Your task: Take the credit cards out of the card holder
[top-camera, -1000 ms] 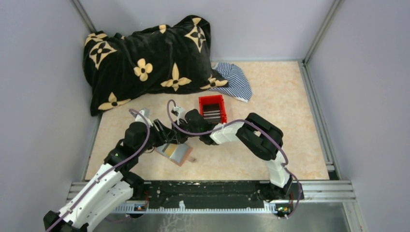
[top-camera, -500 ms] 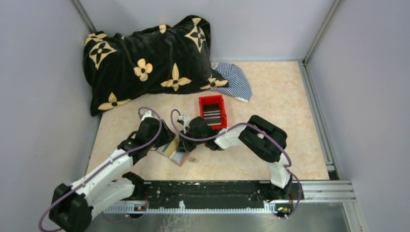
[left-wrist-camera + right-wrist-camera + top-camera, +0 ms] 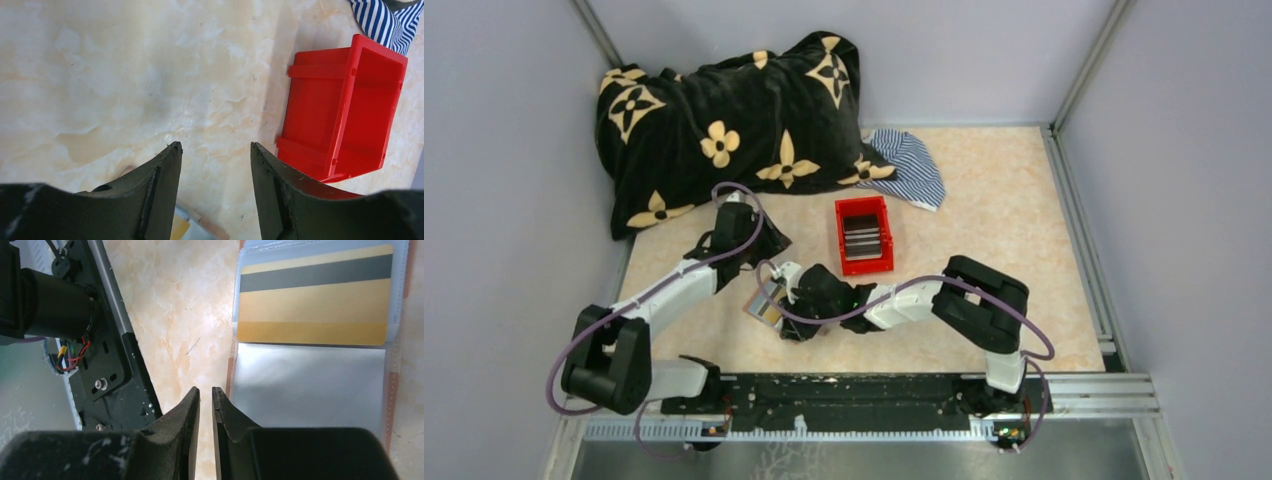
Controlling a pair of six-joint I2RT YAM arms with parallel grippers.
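The card holder [image 3: 767, 300] lies open on the table, its near part under my right arm. In the right wrist view its grey pocket panel [image 3: 310, 390] lies below a gold credit card [image 3: 312, 295] with a dark stripe, tucked in a clear pocket. My right gripper [image 3: 206, 389] hovers at the holder's brown left edge, jaws a narrow slit apart with only table between them. It sits low over the holder's near side [image 3: 786, 322]. My left gripper [image 3: 762, 240] is open and empty [image 3: 215, 145], behind the holder. More cards [image 3: 864, 240] lie in the red bin.
The red bin [image 3: 839, 240] stands just behind the holder and shows at the right [image 3: 345, 110] of the left wrist view. A black flowered pillow [image 3: 724, 120] and a striped cloth [image 3: 909, 165] lie at the back. The arms' black base rail [image 3: 110, 355] runs close to my right gripper.
My left arm has swung away from the card holder toward the back. My right gripper has moved nearer, down over the holder.
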